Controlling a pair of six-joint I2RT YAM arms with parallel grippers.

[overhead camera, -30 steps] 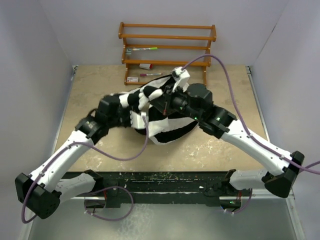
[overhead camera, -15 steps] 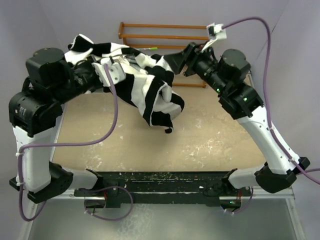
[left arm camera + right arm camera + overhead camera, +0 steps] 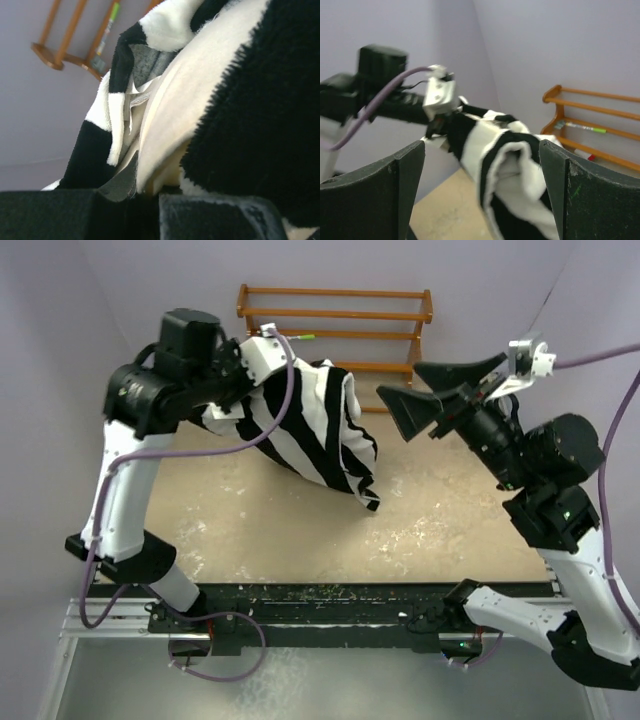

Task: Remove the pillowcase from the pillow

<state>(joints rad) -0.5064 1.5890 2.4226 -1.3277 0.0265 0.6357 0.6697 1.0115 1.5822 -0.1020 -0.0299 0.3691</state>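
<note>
The black-and-white striped pillowcase (image 3: 310, 430) hangs in the air over the back left of the table, its lower corner dangling free. My left gripper (image 3: 240, 392) is raised high and shut on its upper edge, and the fabric (image 3: 235, 115) fills the left wrist view above the shut fingers (image 3: 215, 220). A cream layer (image 3: 175, 110) shows between the striped folds. I cannot tell whether it is the pillow, which shows nowhere else. My right gripper (image 3: 400, 380) is open in the air to the right of the pillowcase, apart from it, with the fabric (image 3: 515, 175) beyond its spread fingers (image 3: 370, 195).
A wooden rack (image 3: 335, 315) with markers on its shelves stands against the back wall, just behind the hanging fabric. The tan tabletop (image 3: 250, 530) lies below, enclosed by pale walls on three sides. A dark rail (image 3: 320, 605) runs along the near edge.
Both arms lifted the striped bundle off the table. The right gripper then let go, opened wide and drew back to the right. The left arm holds the pillowcase up alone.
</note>
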